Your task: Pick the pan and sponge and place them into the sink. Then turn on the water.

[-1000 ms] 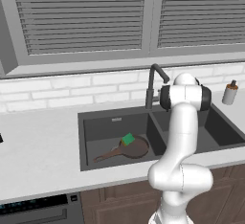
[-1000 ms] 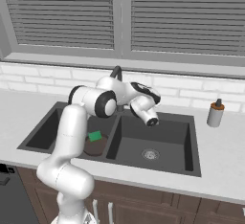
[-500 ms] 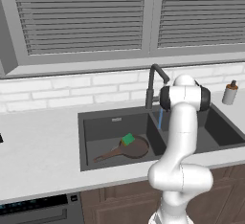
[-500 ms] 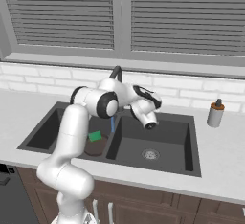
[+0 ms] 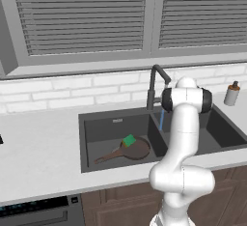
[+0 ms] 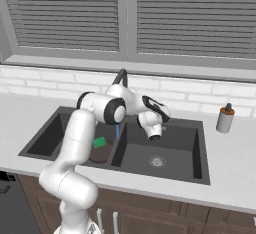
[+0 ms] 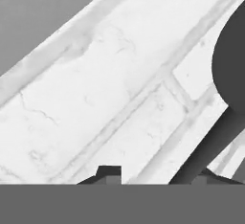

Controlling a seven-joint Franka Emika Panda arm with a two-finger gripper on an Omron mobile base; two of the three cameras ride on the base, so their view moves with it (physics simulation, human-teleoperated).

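The dark brown pan (image 5: 132,150) lies in the left basin of the dark grey sink (image 5: 96,120), handle toward the front left. The green sponge (image 5: 129,140) rests on the pan's back edge; both also show from the right as sponge (image 6: 99,141) and pan (image 6: 101,152). A thin light-blue stream of water (image 5: 161,120) falls from the dark gooseneck faucet (image 5: 154,82) at the divider between basins. My gripper (image 7: 160,177) is open and holds nothing; it faces the white brick wall, with the faucet (image 7: 229,74) dark at its right. My wrist (image 6: 152,123) hangs above the right basin.
A small brown-capped soap bottle (image 6: 225,119) stands on the counter right of the sink. The right basin holds only its silver drain (image 6: 157,161). White counter (image 5: 34,152) stretches to the left; closed window blinds (image 5: 82,17) sit above the brick backsplash.
Earlier no water ran; a blue stream now falls from the faucet. My hand has drawn slightly back and right from the faucet. Pan and sponge have not moved.
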